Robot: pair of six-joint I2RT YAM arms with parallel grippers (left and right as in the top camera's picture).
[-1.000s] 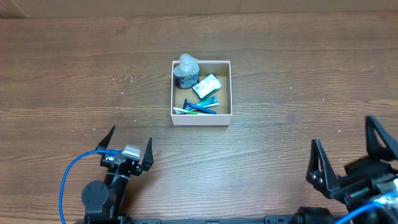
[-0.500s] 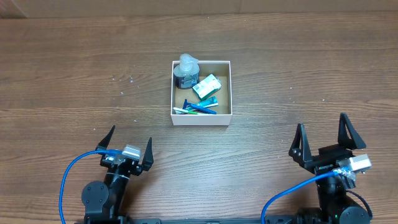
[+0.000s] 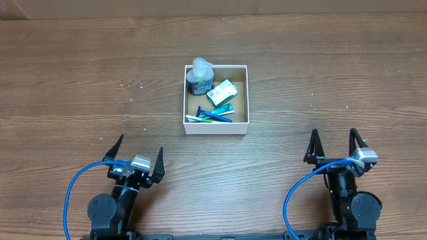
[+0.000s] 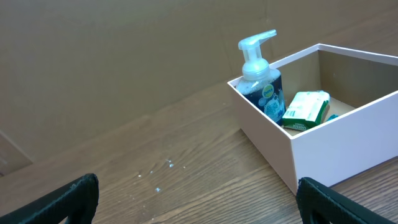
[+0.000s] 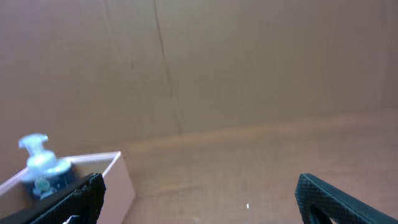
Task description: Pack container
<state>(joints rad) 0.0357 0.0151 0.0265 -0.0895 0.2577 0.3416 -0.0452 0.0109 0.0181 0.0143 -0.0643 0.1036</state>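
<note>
The container (image 3: 238, 125) is a square white-walled box with a brown floor, at the table's middle. In it stand a blue pump bottle (image 3: 199, 78), a green packet (image 3: 221, 92), a blue razor and a green and white toothbrush (image 3: 212, 116). My left gripper (image 3: 138, 156) is open and empty, near the front left, well short of the container. My right gripper (image 3: 333, 147) is open and empty at the front right. The left wrist view shows the container (image 4: 336, 140) with the bottle (image 4: 261, 84) and the packet (image 4: 306, 109). The right wrist view shows the container's corner (image 5: 118, 180) and the bottle (image 5: 42, 171), blurred.
A brown cardboard wall (image 4: 124, 56) stands behind the wooden table (image 3: 80, 87). Blue cables (image 3: 73, 193) loop at both arm bases.
My right arm has swung in from the right edge to the front right and come down, its gripper still open. The left arm and the container have not moved.
</note>
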